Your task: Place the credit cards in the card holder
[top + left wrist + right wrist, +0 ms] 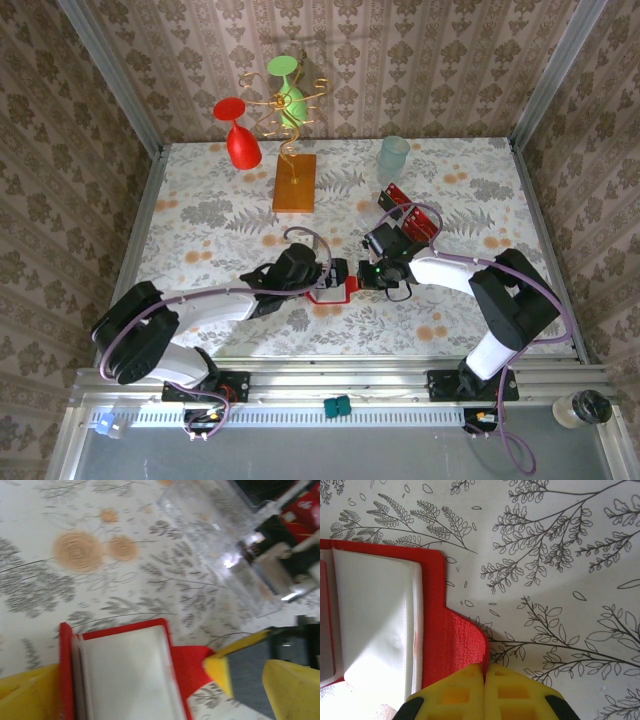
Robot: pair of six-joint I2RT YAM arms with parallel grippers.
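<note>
Flat on the flowered tablecloth (200,200), near the front middle: open red wallet (336,291), pale pockets facing up. Set between 2 grippers facing each other tip to tip.

Right gripper (484,680) pinched tight, yellow fingertips pressed together on the wallet's red tab at its outer edge. Pocketed panel stretching away to the left of the fingers in the right wrist view.

Left gripper (160,692) spread wide, with 1 yellow finger at each lower corner of the left wrist view and the wallet's pale panel lying between them. Left finger just beside the red edge; touching or not, impossible to tell. Nothing gripped.

Well apart from the wallet, behind the right arm: red cards (402,205) in a small pile, count unreadable.

Farther back: clear cup (393,155), orange block (294,182) carrying a gold wire stand, red glass (238,138) upside down beside it, green glass (289,95) up in the wire.
</note>
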